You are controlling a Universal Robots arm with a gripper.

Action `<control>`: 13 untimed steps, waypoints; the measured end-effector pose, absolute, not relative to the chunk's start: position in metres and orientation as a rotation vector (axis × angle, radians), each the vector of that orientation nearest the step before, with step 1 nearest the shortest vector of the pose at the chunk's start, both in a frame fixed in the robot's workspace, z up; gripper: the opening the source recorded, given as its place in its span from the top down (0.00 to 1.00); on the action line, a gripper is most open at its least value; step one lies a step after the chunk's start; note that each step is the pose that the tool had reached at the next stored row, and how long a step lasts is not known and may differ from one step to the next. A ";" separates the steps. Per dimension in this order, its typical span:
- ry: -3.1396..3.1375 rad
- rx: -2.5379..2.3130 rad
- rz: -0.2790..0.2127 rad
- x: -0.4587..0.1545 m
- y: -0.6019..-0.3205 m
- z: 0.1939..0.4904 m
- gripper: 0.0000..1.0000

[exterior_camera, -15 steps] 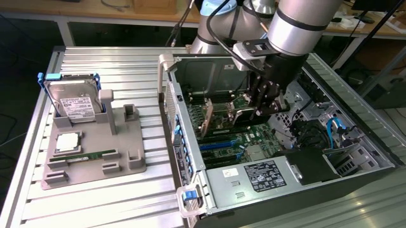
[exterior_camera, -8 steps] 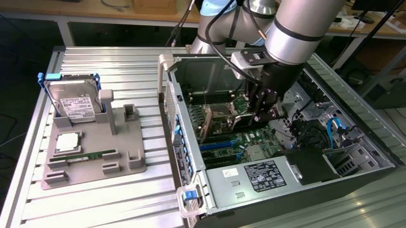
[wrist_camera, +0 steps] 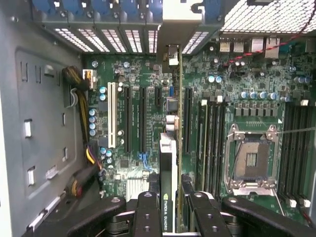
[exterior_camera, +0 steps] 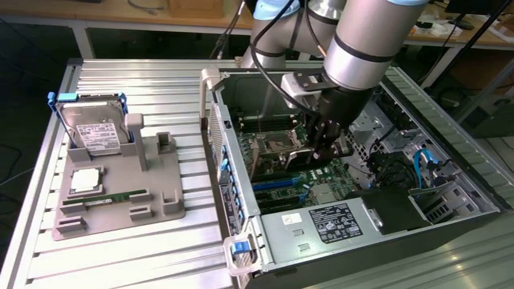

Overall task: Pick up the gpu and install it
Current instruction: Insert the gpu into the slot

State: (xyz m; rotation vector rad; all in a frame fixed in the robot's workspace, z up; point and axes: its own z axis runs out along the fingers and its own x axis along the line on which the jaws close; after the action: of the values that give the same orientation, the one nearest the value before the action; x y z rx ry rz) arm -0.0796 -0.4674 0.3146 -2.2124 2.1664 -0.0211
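Holding the gpu edge-on, your gripper has its black fingers pressed against the card's two faces, pinching it near one end. The card hangs inside the open computer case, over the motherboard, with its length running along the row of black expansion slots. Its silver end bracket points toward the vented slot openings in the rear wall. You cannot tell from here whether the card's lower edge has touched a slot or hangs just above one.

By my reading, the pick-up is done and the step in hand is the install, at the lining-up or seating stage. That calls for the card edge to stay parallel with the slot, the bracket to meet its rear opening, and a straight push with no tilt.

Just beside the card are the memory slots, with the open CPU socket past them. Well apart from the case, on the exterior view's left, the grey holder carries a hard drive and a green memory stick.
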 end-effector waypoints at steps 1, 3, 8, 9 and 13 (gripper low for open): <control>2.166 -2.212 -0.020 -0.081 -0.467 0.313 0.73; 2.164 -2.210 -0.018 -0.082 -0.468 0.312 0.73; 2.163 -2.209 -0.016 -0.082 -0.467 0.310 0.73; 2.164 -2.209 -0.016 -0.082 -0.467 0.306 0.73; 2.164 -2.209 -0.016 -0.083 -0.467 0.298 0.73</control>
State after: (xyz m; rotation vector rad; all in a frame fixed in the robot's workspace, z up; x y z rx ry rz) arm -0.0833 -0.4675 0.2984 -2.2091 2.1637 -0.0160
